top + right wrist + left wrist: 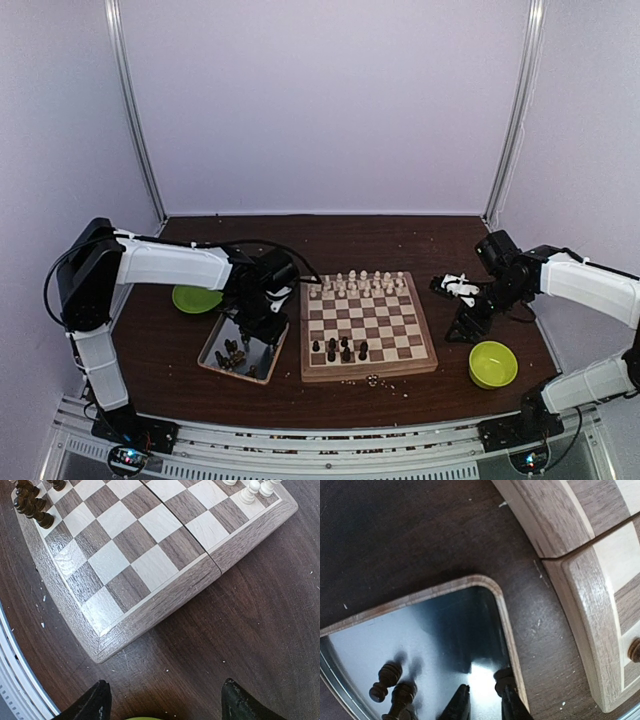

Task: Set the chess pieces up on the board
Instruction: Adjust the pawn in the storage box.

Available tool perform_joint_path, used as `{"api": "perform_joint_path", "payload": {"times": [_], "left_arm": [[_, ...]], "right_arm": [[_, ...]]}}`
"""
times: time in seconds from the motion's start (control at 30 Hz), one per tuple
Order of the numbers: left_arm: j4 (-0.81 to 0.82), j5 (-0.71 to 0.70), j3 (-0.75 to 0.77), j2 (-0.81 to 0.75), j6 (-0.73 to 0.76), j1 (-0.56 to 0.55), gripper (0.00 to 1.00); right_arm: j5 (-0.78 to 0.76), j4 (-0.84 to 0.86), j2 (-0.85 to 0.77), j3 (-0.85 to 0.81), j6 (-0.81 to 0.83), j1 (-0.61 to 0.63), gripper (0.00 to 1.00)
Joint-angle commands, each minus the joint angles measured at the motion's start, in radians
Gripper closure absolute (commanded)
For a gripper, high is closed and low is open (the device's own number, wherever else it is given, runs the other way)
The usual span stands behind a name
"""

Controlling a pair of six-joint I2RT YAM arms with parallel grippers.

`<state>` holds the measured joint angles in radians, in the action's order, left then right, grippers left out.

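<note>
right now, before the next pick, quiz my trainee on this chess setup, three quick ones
1. True or false: the right fingers are shut.
2. Most dark chess pieces not yet on the board lie in: A) a green bowl B) the metal tray C) a pile on the bare table.
3. Fill in: the pale chessmen stand along the board's ___ edge, as seen from the arms' bases.

Key: 1 false; 2 B; 3 far

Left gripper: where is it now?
In its wrist view the left gripper is low over the metal tray, by the edge facing the board, dark pieces beside it.
</note>
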<state>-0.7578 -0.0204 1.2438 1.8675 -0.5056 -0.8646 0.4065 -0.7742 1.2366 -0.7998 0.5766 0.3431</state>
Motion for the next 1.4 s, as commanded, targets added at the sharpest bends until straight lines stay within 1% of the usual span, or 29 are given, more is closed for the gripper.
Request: {"api": "perform_joint_path", "payload": {"times": [0.0,0.4,0.53,0.67,0.77,0.9,1.1,1.27,1.37], "left_arm": [[0.022,0.023,0.013,0.018,-0.007,0.006,0.77],[0.018,0.048,-0.003,0.021,0.008,-0.004,0.71],[0.011,0.008,-0.016,-0.013,0.035,-0.013,0.69],[-0.002,-0.051,-0.015,-0.038,0.017,-0.012,0.68],[-0.008,-0.09,-0.015,-0.064,-0.065,-0.013,0.68],[0.063,-0.061,-0.056,-0.121,-0.205,-0.025,0.68],[0.076,-0.051,-0.076,-0.135,-0.385,-0.048,0.69],[0.16,0.019,-0.143,-0.155,-0.585,-0.055,0.71],[0.226,0.005,-0.188,-0.184,-0.703,-0.064,0.71]], "right_arm": [[-0.009,-0.009,0.005,-0.019,0.002,0.01,0.24],[-0.01,-0.01,0.009,-0.019,0.002,0.01,0.25],[-0.01,-0.01,0.011,-0.019,0.002,0.01,0.24],[-0.01,-0.011,0.014,-0.018,0.002,0.011,0.24],[-0.011,-0.011,0.015,-0.018,0.002,0.011,0.25],[-0.013,-0.01,0.017,-0.018,0.002,0.01,0.24],[-0.009,-0.013,0.02,-0.02,0.002,0.011,0.24],[-0.007,-0.013,0.015,-0.021,0.003,0.011,0.24],[-0.006,-0.015,0.014,-0.02,0.003,0.012,0.24]]}}
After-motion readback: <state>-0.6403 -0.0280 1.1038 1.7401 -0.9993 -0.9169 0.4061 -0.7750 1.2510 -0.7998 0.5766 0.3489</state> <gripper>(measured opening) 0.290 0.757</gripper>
